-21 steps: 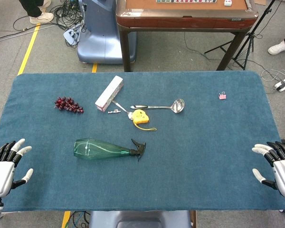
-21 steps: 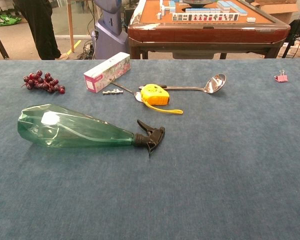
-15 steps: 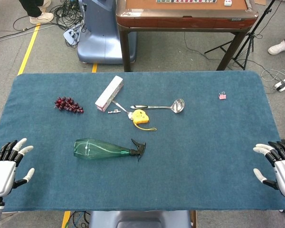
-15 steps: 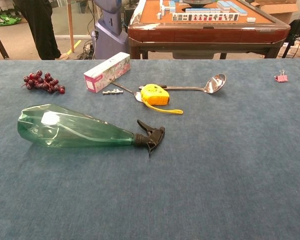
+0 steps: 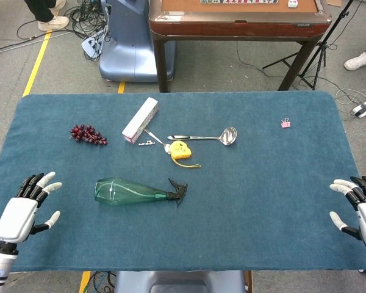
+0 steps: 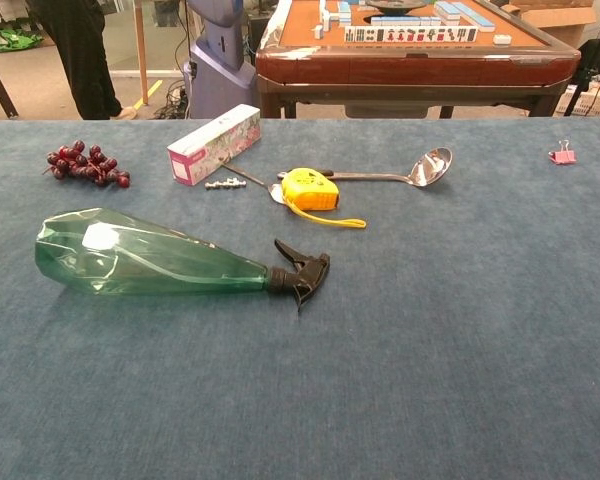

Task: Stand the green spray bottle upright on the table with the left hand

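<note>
Lying on its side near the middle-left of the blue table (image 5: 262, 201), the green spray bottle (image 5: 131, 191) has its long axis roughly parallel to the near edge: broad base toward the robot's left, black trigger nozzle (image 5: 178, 191) toward the right. The bottle is not yet upright. Its body is translucent green plastic, faceted and tapering from a wide base to a narrow neck; the chest view shows creases and a pale patch near the base. The table covering reads as short-napped cloth.

The left hand (image 5: 24, 209) hovers at the near-left corner, fingers spread and holding nothing; the bottle lies to its right and slightly beyond, base end closest. The right hand (image 5: 360, 204) sits at the far right edge, fingers likewise apart and empty, well away from the bottle. The left hand is plainly the nearer, and its approach would likely meet the wide base first.

Behind the bottle: a yellow tape measure (image 5: 180, 151), a metal ladle (image 5: 210, 138), a pink-and-white box (image 5: 140, 119), a bunch of dark grapes (image 5: 88, 134), and a small pink clip (image 5: 285, 122) well apart to the right.
</note>
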